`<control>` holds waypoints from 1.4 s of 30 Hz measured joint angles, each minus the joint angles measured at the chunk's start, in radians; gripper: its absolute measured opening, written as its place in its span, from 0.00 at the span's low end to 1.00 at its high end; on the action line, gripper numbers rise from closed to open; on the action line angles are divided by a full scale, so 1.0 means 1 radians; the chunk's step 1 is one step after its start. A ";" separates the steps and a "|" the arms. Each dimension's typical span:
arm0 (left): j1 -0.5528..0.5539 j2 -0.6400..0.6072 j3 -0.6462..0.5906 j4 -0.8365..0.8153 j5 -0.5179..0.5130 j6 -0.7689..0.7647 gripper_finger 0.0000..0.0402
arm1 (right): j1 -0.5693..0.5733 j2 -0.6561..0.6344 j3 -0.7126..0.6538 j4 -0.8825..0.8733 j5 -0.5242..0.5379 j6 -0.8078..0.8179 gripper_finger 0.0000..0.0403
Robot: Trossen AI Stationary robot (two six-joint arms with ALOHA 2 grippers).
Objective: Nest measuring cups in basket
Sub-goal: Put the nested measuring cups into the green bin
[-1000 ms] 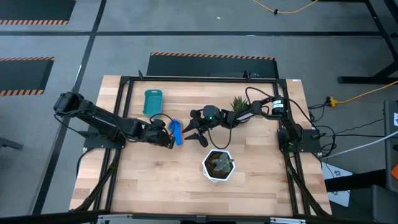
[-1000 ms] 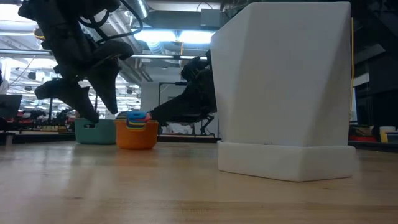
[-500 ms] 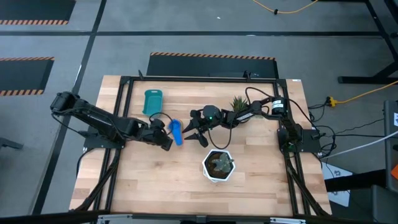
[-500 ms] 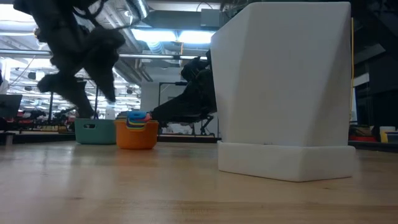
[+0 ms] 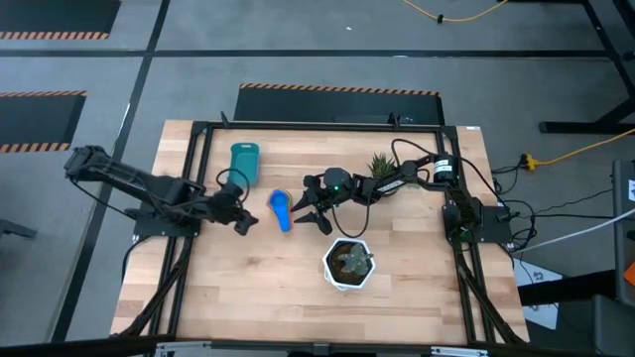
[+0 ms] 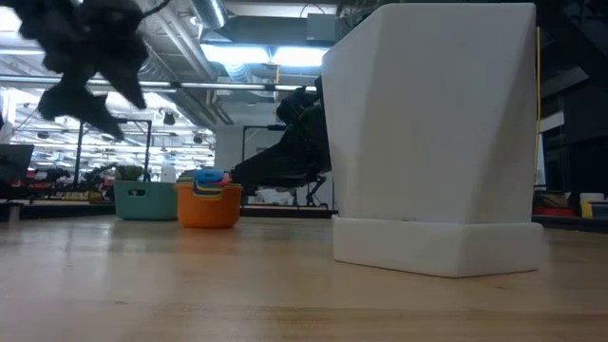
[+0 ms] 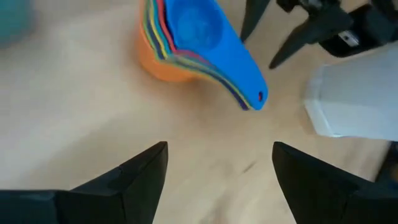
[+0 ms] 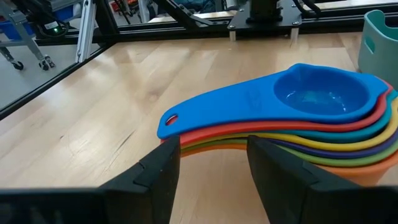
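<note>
Getting the nested stack of coloured plastic measuring cups [image 5: 281, 209] into the teal plastic basket [image 5: 243, 163] at its 11 o'clock: right gripper [image 5: 311, 212], jaws apart, should clamp the handles squarely. Left gripper [image 5: 241, 222] hangs open, empty.

The left pincer [image 5: 241, 220] has pulled back from the nested measuring cups [image 5: 281, 210], which it stood just beside a second ago, and now sits apart from them toward the surface's left side, raised higher, its fingers [image 7: 134, 177] spread wider.
</note>
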 joint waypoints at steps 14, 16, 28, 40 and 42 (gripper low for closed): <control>-0.031 -0.018 -0.492 0.950 -0.076 -0.129 0.70 | -0.002 0.000 0.000 0.000 0.008 -0.003 0.47; -0.031 -0.007 -0.491 0.953 -0.085 -0.129 0.70 | -0.003 0.000 0.000 0.000 0.008 -0.003 0.47; -0.030 0.204 -0.491 1.161 -0.105 -0.186 0.69 | -0.010 0.000 0.000 -0.037 0.010 -0.008 0.47; -0.027 0.506 -0.399 1.313 -0.106 -0.238 0.69 | -0.012 0.000 -0.001 -0.109 0.011 -0.034 0.47; -0.020 0.547 -0.371 1.313 -0.106 -0.238 0.69 | -0.012 0.000 -0.001 -0.110 0.011 -0.034 0.47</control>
